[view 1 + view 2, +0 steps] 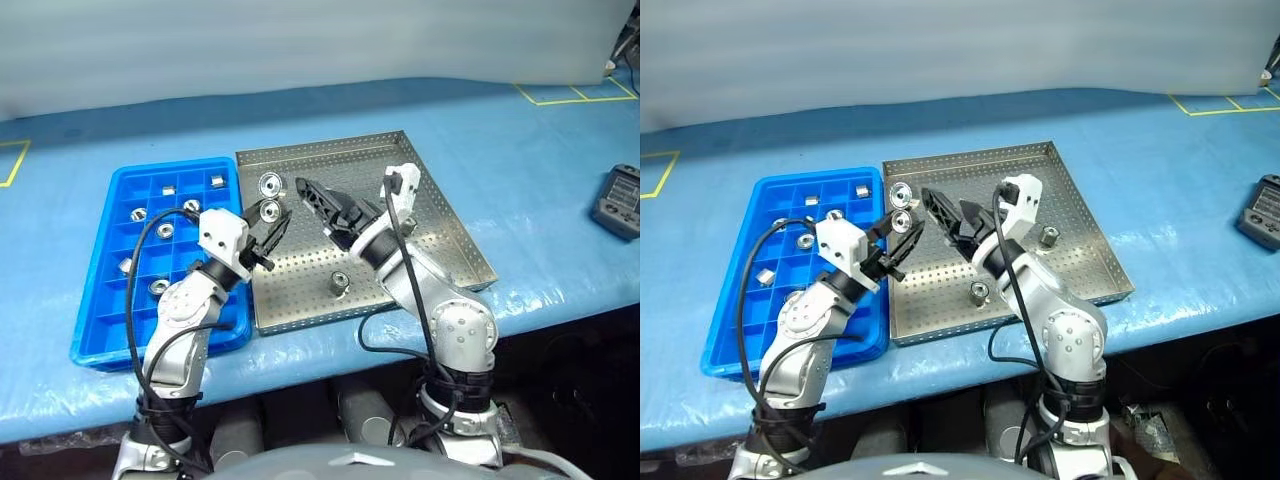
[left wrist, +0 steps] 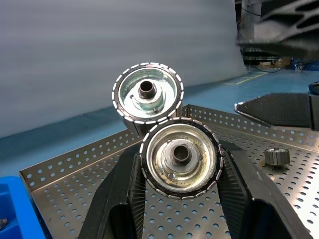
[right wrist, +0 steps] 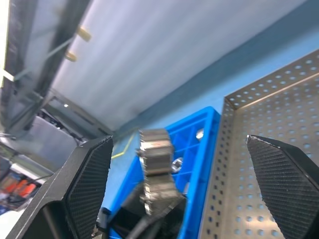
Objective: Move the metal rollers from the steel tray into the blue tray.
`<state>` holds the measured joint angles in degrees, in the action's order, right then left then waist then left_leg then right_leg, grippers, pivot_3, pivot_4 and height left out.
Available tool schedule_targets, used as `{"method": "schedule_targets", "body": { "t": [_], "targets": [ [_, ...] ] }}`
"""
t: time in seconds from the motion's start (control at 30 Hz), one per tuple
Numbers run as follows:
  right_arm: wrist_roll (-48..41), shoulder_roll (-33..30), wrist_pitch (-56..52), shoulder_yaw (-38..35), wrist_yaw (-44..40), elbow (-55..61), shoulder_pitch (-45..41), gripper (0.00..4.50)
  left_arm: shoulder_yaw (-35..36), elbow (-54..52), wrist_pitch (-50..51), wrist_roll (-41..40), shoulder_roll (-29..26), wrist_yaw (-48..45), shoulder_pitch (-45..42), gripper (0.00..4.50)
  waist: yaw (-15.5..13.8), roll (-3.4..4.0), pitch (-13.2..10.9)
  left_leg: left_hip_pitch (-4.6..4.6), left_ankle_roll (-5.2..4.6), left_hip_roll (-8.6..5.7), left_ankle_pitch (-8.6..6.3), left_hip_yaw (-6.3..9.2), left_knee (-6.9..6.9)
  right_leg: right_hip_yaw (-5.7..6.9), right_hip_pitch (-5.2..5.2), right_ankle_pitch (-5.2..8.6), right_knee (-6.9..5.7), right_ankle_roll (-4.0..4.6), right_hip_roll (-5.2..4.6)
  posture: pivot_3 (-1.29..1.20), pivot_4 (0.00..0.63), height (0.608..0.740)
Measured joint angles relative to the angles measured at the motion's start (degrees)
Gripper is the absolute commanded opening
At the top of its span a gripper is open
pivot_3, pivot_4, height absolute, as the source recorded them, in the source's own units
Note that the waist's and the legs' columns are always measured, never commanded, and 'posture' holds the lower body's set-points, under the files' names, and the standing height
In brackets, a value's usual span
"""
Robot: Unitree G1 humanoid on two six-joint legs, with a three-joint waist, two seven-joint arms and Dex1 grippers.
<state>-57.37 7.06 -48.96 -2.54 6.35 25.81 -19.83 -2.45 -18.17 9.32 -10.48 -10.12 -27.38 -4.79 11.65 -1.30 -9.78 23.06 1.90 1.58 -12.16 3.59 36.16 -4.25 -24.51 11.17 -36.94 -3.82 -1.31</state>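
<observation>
The steel tray [image 1: 440, 215] lies in the middle of the blue table, with the blue tray [image 1: 100, 300] touching its left side. My left gripper [image 1: 272, 224] hovers over the steel tray's left edge, shut on a metal roller [image 2: 180, 157] that faces the wrist camera. A second roller [image 1: 270, 183] is stuck to the held one, in the air above the tray. More lie loose at the tray's front [image 1: 340, 282] and right [image 1: 1048, 237]. Several rollers [image 1: 160, 230] rest in the blue tray's compartments. My right gripper [image 1: 318, 202] is raised over the tray's middle, open and empty, pointing toward the held roller [image 3: 155, 169].
A grey handheld device [image 1: 622, 200] lies at the table's far right. Yellow tape marks [image 1: 575, 95] show at the back right and far left. The table's front edge runs just below both trays.
</observation>
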Motion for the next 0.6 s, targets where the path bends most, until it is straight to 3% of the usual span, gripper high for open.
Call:
{"method": "schedule_targets", "body": {
  "t": [0.6],
  "targets": [
    [-3.6, 0.1, 1.1, 2.0, 1.2, -2.7, -0.5, 4.5, -4.3, -0.2, -0.3, -3.3, -0.7, -3.9, 0.9, 1.7, -0.1, 0.05, 0.0, 0.03, -0.01, 0.0, 0.0, 0.0, 0.0, 0.0, -0.01, 0.04, 0.05, 0.07, 0.0, -0.16, 0.15, 0.74]
  ]
}}
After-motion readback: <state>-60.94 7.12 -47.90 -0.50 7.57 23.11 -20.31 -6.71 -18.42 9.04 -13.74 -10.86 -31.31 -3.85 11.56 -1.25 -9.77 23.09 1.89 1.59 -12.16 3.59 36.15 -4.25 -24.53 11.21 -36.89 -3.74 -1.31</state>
